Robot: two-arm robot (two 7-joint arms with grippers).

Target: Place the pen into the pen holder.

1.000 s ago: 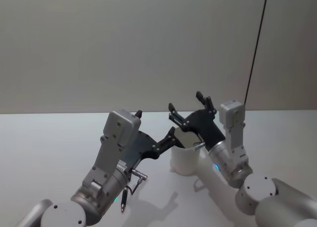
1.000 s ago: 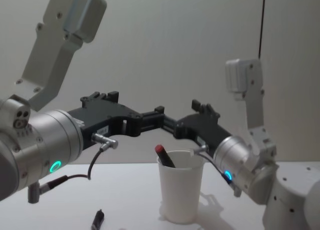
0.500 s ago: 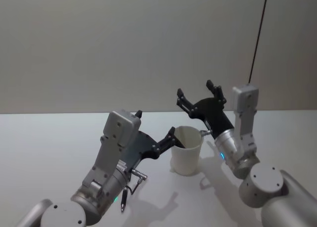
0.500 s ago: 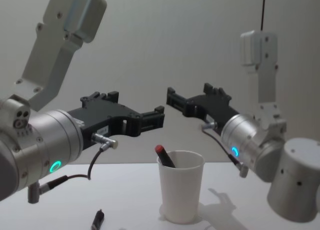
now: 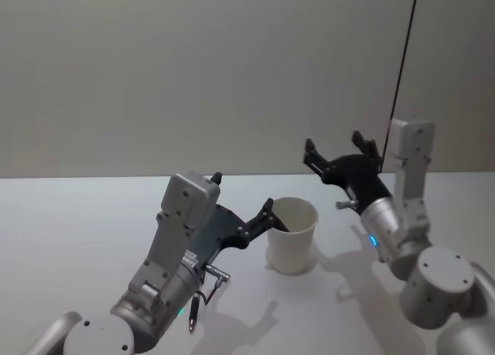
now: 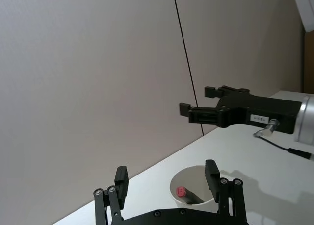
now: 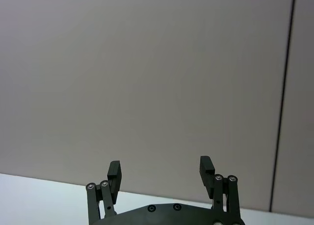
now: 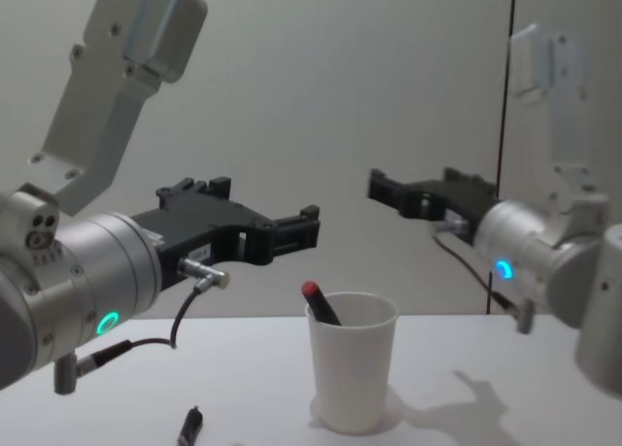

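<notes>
**Right pincer** (image 5: 334, 148): released and empty, fingers spread. It hangs raised above and to the right of the plain white tapered paper cup (image 8: 353, 378), well apart from it.

**Left pincer** (image 6: 167, 170): likewise released and empty. It is held level above and to the left of the cup, its fingertips clear of the rolled rim.

**Pen:** inside the cup a dark slim pen with a red end (image 8: 319, 302) leans against the left wall, the red end just above the rim, so the placing looks complete.

**Tabletop:** a short dark stick-like item (image 5: 193, 312) lies on the pale tabletop (image 5: 93, 216) beside the left arm.

**Judged handling:** the pen is light, stiff and smooth, liable to slip or roll; grasp it across mid-barrel. The cup is light, thin-walled and easily tipped or crushed; avoid nudging its rim.
</notes>
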